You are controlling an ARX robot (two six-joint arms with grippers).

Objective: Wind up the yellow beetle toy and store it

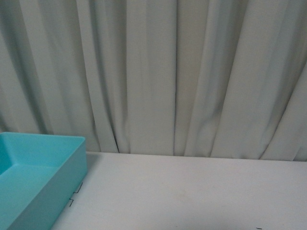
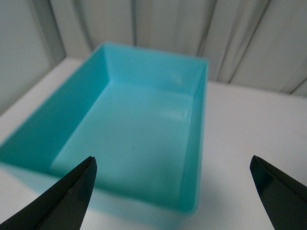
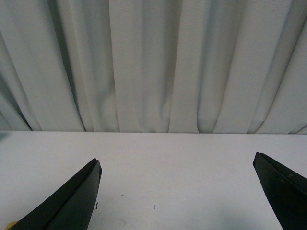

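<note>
Both claws are held wide apart: left claw [image 2: 172, 160] facing the bin [image 2: 194, 143], right claw [image 3: 176, 159] above the surface [image 3: 182, 163].

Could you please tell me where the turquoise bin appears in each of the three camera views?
Front view: the turquoise bin sits in the lower left corner, cut off by the picture's edges.
Left wrist view: the bin fills the middle, open and empty.
Right wrist view: not visible.
Shared landmark: the pleated pale curtain behind the white table, seen in all three.
</note>
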